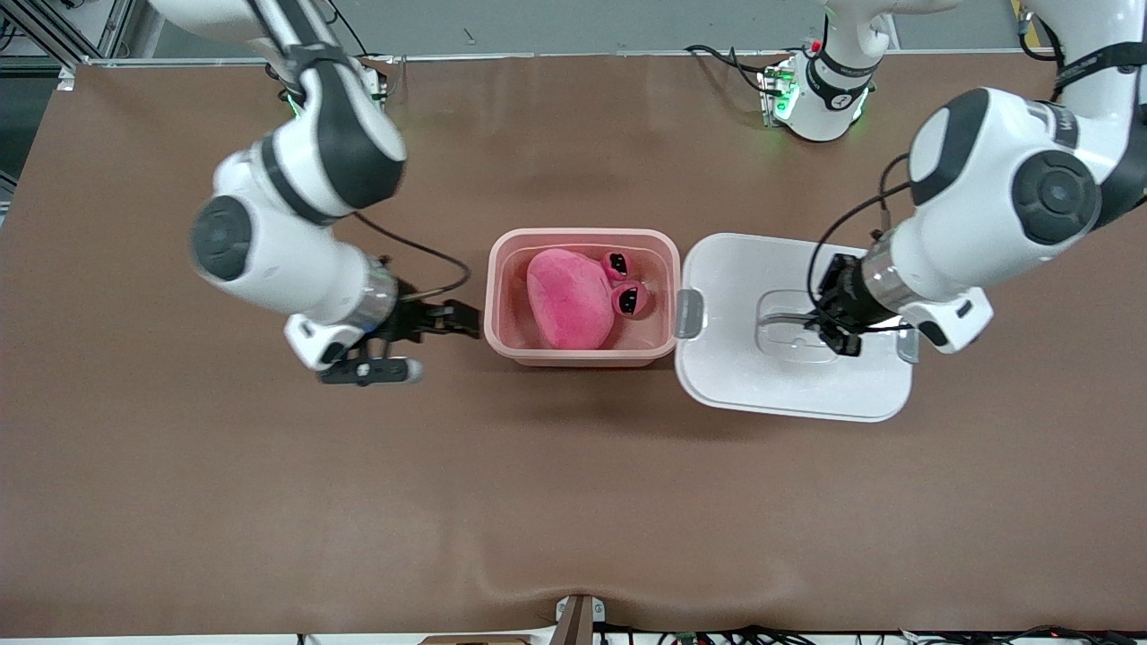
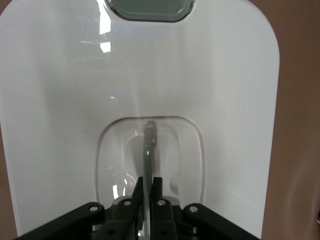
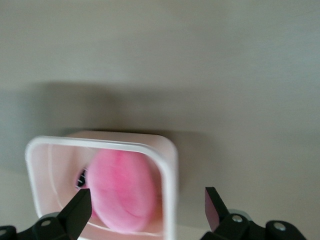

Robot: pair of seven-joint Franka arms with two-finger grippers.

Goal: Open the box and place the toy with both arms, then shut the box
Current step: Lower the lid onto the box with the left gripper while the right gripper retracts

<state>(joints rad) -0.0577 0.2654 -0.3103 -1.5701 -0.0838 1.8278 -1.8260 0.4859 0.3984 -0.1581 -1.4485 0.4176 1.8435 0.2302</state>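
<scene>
The pink box (image 1: pixel 502 296) stands uncovered mid-table with the pink toy (image 1: pixel 569 300) lying inside, dark eyes up. Its white lid (image 1: pixel 789 385) is held up in the air beside it toward the left arm's end. My left gripper (image 1: pixel 829 331) is shut on the lid's clear handle (image 1: pixel 789 318). In the left wrist view the left gripper (image 2: pixel 148 185) pinches the handle (image 2: pixel 148 150) in the lid's (image 2: pixel 225 100) recess. My right gripper (image 1: pixel 466 321) hangs open beside the box toward the right arm's end, holding nothing. The right wrist view shows the right gripper (image 3: pixel 147 202) spread wide, with the box rim (image 3: pixel 170 170) and toy (image 3: pixel 125 195) below.
A grey clip (image 1: pixel 688 313) on the lid's edge shows close to the box wall in the front view; the same clip (image 2: pixel 150 10) shows in the left wrist view. Brown table surface (image 1: pixel 573 502) stretches around the box and lid. The arm bases stand along the table's edge farthest from the front camera.
</scene>
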